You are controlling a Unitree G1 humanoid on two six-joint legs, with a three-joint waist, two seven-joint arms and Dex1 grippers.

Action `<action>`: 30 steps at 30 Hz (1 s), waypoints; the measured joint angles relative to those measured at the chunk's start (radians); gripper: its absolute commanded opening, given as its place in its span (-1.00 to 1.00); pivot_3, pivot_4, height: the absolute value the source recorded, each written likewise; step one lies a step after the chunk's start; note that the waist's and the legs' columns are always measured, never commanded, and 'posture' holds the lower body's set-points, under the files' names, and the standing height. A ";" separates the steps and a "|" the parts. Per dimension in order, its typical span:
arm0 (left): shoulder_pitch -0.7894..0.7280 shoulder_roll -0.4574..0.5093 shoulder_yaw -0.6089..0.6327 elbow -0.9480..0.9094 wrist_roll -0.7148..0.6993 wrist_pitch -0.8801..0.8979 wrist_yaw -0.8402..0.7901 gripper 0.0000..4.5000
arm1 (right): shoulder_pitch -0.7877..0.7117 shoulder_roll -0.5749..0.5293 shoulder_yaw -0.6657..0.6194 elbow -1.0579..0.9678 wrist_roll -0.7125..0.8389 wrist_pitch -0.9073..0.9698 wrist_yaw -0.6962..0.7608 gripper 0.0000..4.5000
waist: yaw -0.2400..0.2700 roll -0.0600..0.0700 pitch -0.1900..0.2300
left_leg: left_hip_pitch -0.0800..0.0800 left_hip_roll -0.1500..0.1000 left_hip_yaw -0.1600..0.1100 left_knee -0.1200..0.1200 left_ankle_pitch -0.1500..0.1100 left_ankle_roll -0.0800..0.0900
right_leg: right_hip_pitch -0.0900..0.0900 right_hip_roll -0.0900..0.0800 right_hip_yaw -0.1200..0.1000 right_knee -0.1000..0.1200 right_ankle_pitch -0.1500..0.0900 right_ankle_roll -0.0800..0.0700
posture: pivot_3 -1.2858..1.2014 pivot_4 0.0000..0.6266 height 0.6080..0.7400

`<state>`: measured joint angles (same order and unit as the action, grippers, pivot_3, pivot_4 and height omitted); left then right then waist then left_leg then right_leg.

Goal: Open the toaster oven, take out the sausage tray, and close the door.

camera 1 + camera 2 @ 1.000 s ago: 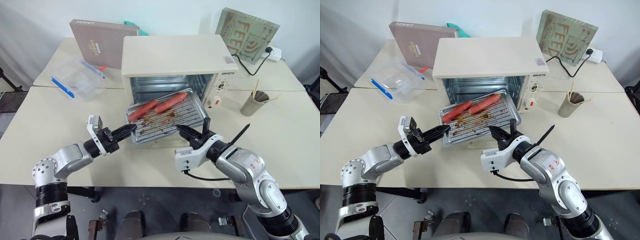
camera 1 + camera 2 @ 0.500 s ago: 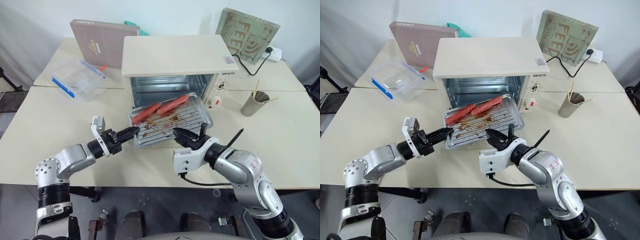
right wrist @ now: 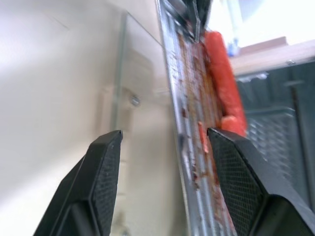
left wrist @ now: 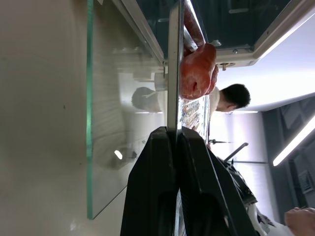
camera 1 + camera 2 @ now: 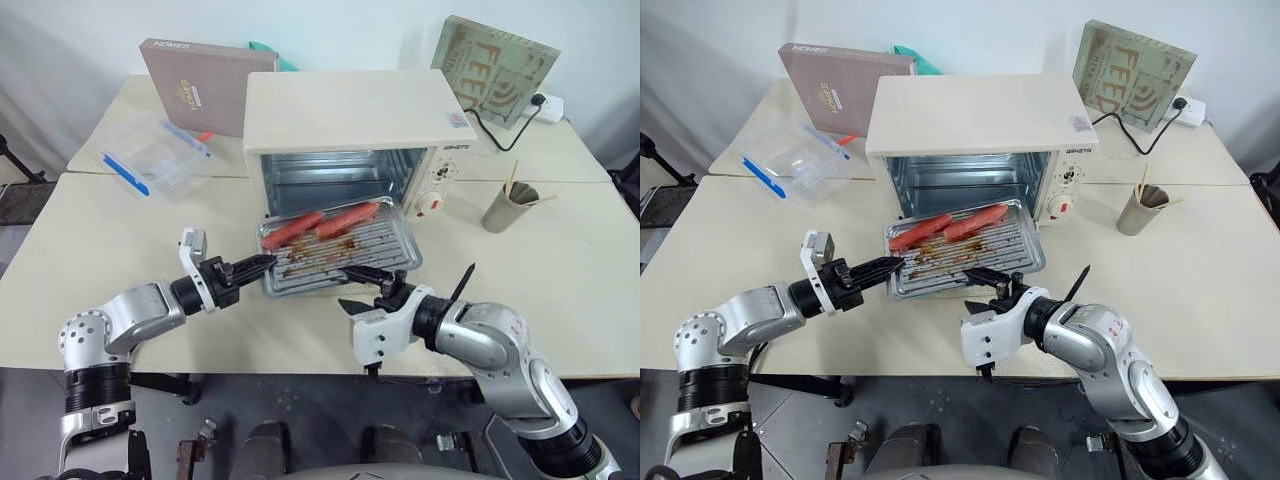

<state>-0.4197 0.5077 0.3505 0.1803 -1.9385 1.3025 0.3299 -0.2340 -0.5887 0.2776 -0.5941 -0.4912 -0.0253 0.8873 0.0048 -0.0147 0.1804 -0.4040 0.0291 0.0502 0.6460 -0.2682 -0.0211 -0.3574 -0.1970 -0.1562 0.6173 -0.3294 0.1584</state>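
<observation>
The cream-white toaster oven (image 5: 350,110) stands at mid-table with its glass door (image 4: 106,123) dropped flat in front of it. Over the door hangs the silver sausage tray (image 5: 370,248), stained with sauce and carrying two reddish sausages (image 5: 348,217) along its far side. My left gripper (image 5: 264,262) is shut on the tray's left rim; the left wrist view shows the thin rim pinched between its fingers. My right gripper (image 5: 355,287) is open at the tray's front edge. In the right wrist view that edge runs between its spread fingers (image 3: 106,167) without touching them.
A clear plastic box with blue clips (image 5: 155,155) and a brown box (image 5: 195,85) are at the back left. A paper cup with sticks (image 5: 508,207) stands right of the oven, with a green sign (image 5: 495,68) and a power cord behind it. The table's front edge is close below my grippers.
My right gripper has let go of the tray's front edge, opened, rolled and drawn back a little. The tray has settled more level. My left gripper keeps its hold.
</observation>
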 measured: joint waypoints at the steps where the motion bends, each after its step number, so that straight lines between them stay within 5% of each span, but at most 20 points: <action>1: -0.001 0.014 0.000 0.007 0.000 0.007 -0.001 -1.00 | 0.009 -0.020 -0.014 -0.003 0.045 -0.011 0.018 0.28 | 0.000 0.000 0.000 | 0.000 0.000 0.000 0.000 0.000 0.000 | 0.000 0.000 0.000 -0.001 0.000 0.000 | 0.03 -0.52 1.00; 8: 0.016 0.155 0.029 0.032 -0.001 0.053 -0.086 -1.00 | 0.050 -0.172 -0.158 0.006 0.465 0.014 0.192 0.28 | 0.000 0.000 0.000 | 0.000 0.000 0.000 -0.001 0.000 0.000 | 0.000 0.001 0.000 -0.002 0.000 0.000 | 0.03 -0.52 1.00; 17: 0.190 0.332 0.082 0.057 -0.001 0.111 -0.231 -1.00 | -0.076 -0.250 -0.267 0.278 0.607 0.066 0.235 0.28 | -0.005 0.000 0.001 | 0.000 0.001 0.001 -0.002 0.000 0.000 | 0.000 0.001 0.001 -0.004 0.000 0.000 | 0.03 -0.52 1.00; 20: 0.242 0.363 0.114 0.063 -0.001 0.119 -0.264 -1.00 | -0.107 -0.260 -0.281 0.373 0.614 0.026 0.245 0.07 | -0.003 0.000 0.001 | 0.000 0.001 0.002 -0.002 -0.001 0.000 | 0.000 0.001 0.001 -0.005 0.000 0.000 | 0.03 -0.52 1.00; 27: 0.377 0.349 0.254 0.040 -0.001 0.090 -0.307 -1.00 | -0.121 -0.271 -0.285 0.571 0.628 -0.076 0.286 -0.90 | -0.005 0.000 0.001 | 0.000 0.001 0.002 -0.002 -0.001 0.000 | 0.000 0.001 0.001 -0.005 0.000 0.000 | 0.03 -0.52 1.00; 30: 0.427 0.317 0.307 -0.008 -0.001 0.068 -0.311 -1.00 | -0.137 -0.271 -0.284 0.655 0.626 -0.114 0.285 -0.98 | -0.007 0.000 0.001 | 0.000 0.001 0.003 -0.002 -0.001 0.000 | 0.000 0.001 0.001 -0.005 0.000 0.000 | 0.03 -0.52 1.00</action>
<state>0.0068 0.8247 0.6580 0.1725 -1.9394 1.3709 0.0188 -0.3709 -0.8601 -0.0063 0.0606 0.1348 -0.1392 1.1719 -0.0018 -0.0143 0.1814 -0.4040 0.0303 0.0528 0.6437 -0.2689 -0.0209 -0.3577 -0.1964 -0.1549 0.6122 -0.3296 0.1580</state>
